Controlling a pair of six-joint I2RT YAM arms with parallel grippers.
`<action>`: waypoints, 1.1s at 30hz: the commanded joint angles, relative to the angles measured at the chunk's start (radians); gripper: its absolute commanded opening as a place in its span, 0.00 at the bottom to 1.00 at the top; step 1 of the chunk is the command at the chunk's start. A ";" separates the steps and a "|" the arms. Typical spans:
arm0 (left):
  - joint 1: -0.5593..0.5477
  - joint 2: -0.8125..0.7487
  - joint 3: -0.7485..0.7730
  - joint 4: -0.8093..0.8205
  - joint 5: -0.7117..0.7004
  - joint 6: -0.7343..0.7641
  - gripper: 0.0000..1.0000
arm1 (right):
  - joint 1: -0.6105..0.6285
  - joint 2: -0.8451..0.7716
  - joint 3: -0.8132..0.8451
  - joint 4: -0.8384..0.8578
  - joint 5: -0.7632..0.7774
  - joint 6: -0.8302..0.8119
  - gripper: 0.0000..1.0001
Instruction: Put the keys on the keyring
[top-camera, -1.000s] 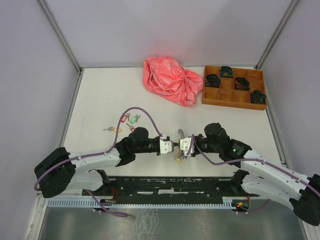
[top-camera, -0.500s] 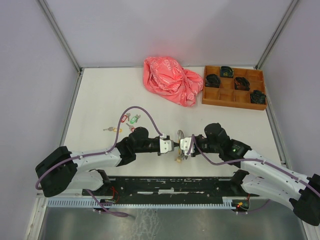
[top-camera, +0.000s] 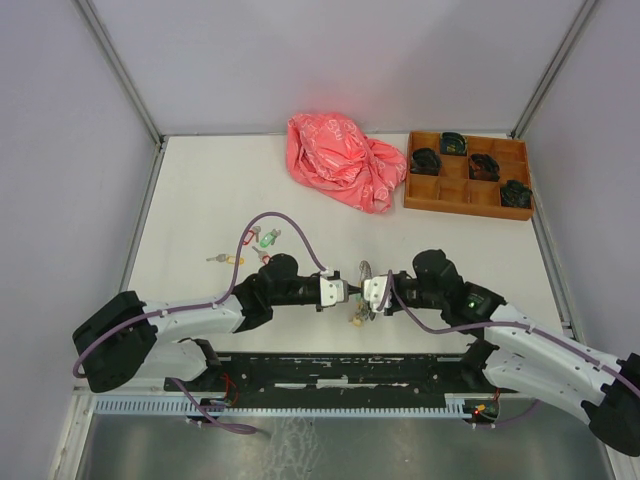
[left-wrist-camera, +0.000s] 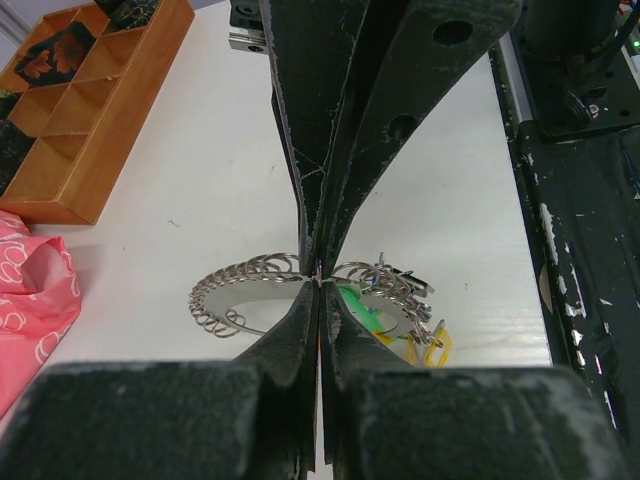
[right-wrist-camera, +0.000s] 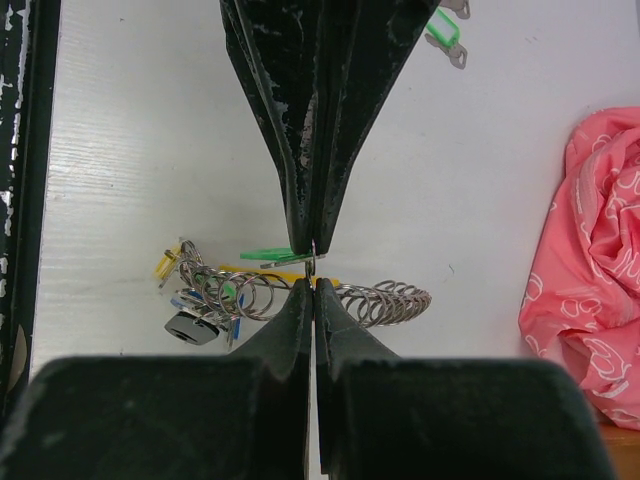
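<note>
The keyring (top-camera: 359, 270), a loop of silvery coils, hangs well above the table between my two grippers, which meet tip to tip. My right gripper (right-wrist-camera: 313, 281) is shut on the keyring (right-wrist-camera: 388, 302) wire. My left gripper (left-wrist-camera: 319, 284) is shut on a green-tagged key (right-wrist-camera: 268, 254) whose small ring sits at the same spot on the keyring (left-wrist-camera: 238, 291). Several tagged keys and a black fob (right-wrist-camera: 189, 328) dangle in a bunch from the loop. In the top view the left gripper (top-camera: 349, 293) and right gripper (top-camera: 363, 294) face each other. Loose keys (top-camera: 266, 238) lie to the left.
A crumpled pink bag (top-camera: 340, 160) lies at the back centre. A wooden compartment tray (top-camera: 466, 206) with small black bundles stands at the back right. The black rail (top-camera: 340, 370) runs along the near edge under the arms.
The right arm has shifted a little toward the near edge. Both grippers stay shut at the same spot on the ring.
</note>
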 joint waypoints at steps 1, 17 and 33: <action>-0.007 0.019 0.026 -0.025 0.019 -0.017 0.03 | 0.004 -0.047 0.014 0.170 -0.051 0.016 0.01; -0.007 0.022 0.032 -0.005 0.065 -0.032 0.03 | 0.004 -0.053 0.003 0.200 -0.081 0.025 0.01; -0.004 0.031 0.028 -0.023 0.040 -0.043 0.03 | 0.004 -0.116 -0.026 0.240 -0.029 0.035 0.01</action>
